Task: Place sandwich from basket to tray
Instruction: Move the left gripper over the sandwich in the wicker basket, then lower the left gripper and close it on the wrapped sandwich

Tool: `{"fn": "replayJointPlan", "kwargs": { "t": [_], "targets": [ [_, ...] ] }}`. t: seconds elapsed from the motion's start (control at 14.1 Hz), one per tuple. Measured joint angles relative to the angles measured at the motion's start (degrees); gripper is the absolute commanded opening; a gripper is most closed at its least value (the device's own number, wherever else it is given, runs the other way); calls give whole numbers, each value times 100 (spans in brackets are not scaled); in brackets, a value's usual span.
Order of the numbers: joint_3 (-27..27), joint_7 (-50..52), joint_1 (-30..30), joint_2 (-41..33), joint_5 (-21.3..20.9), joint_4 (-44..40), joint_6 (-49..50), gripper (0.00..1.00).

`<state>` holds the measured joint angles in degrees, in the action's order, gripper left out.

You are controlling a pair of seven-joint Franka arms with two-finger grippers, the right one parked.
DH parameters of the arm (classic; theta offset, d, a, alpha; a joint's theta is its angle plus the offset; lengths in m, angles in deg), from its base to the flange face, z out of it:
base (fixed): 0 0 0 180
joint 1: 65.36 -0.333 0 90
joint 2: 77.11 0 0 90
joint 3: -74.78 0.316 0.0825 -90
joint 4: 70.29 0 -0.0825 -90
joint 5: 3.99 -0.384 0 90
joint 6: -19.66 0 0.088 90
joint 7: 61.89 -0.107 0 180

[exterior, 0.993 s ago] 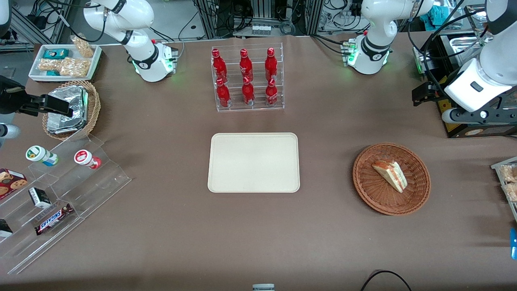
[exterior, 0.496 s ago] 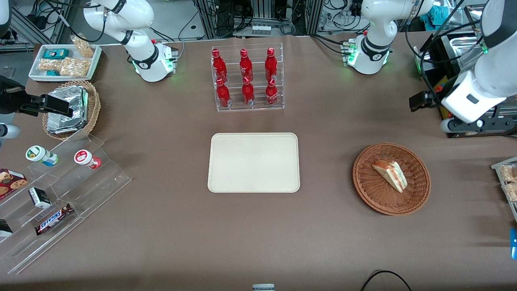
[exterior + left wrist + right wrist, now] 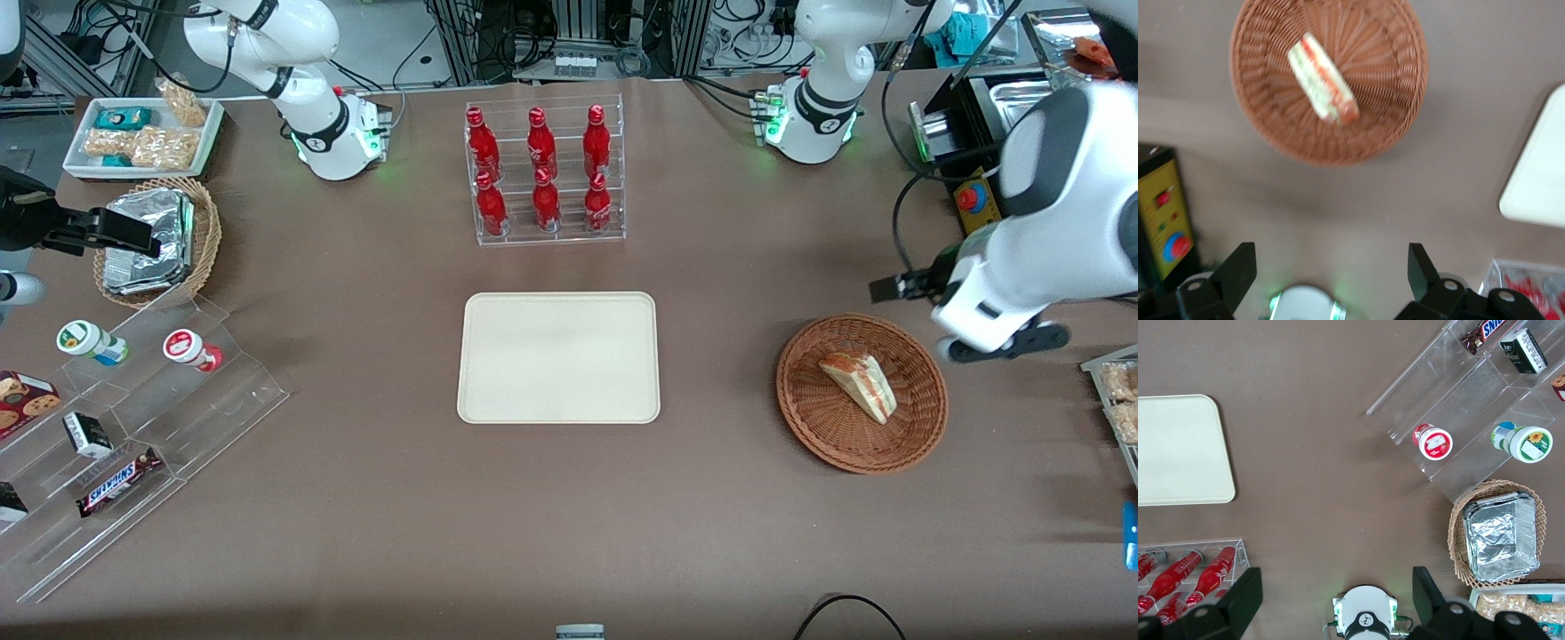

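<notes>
Since a second ago the white left arm [image 3: 1040, 222] has swung down and nearer the front camera from the working arm's end of the desk, and it now hangs just outside the rim of the wicker basket, on the rim's farther part; nothing else has shifted. The brown-covered desk [image 3: 356, 498] carries everything. At its middle lies the large flat cream-beige rectangular tray [image 3: 560, 357] with rounded corners and a low rim, bare. Farther from the camera than the tray stands a clear acrylic rack of six red bottles [image 3: 544, 173]. Toward the parked arm's end sit a clear stepped display stand [image 3: 178, 391] with small snacks and a deeper tan wicker basket holding foil packets [image 3: 206, 233]. Toward the working arm's end, well apart from the tray, rests the wide shallow round reddish-brown wicker basket [image 3: 800, 418]. In it, a little off centre, lies the small triangular sandwich [image 3: 859, 384] of pale bread with red-orange filling, untouched and lying flat on the weave. The wrist view looks down on the same basket [image 3: 1391, 100], the sandwich [image 3: 1321, 79] and one corner of the tray [image 3: 1538, 180]. There the hand [image 3: 1331, 273] shows its two dark fingers [image 3: 1238, 267] spread wide, with only desk and a white arm's base between them. It is above the desk beside the basket, clear of both basket and sandwich.
</notes>
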<state>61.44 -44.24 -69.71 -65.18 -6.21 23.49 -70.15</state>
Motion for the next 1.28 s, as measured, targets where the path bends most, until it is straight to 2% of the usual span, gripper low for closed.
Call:
{"fn": "replayJointPlan", "kwargs": {
  "t": [0.35,0.57,0.78,1.28],
  "targets": [
    [20,237,-122,7,20,1543,-2269,100],
    [28,1025,-152,76,53,2240,-3313,100],
    [49,1814,-153,214,53,2353,-3533,100],
    [223,1959,-175,405,53,2399,-3734,100]
  ]
}}
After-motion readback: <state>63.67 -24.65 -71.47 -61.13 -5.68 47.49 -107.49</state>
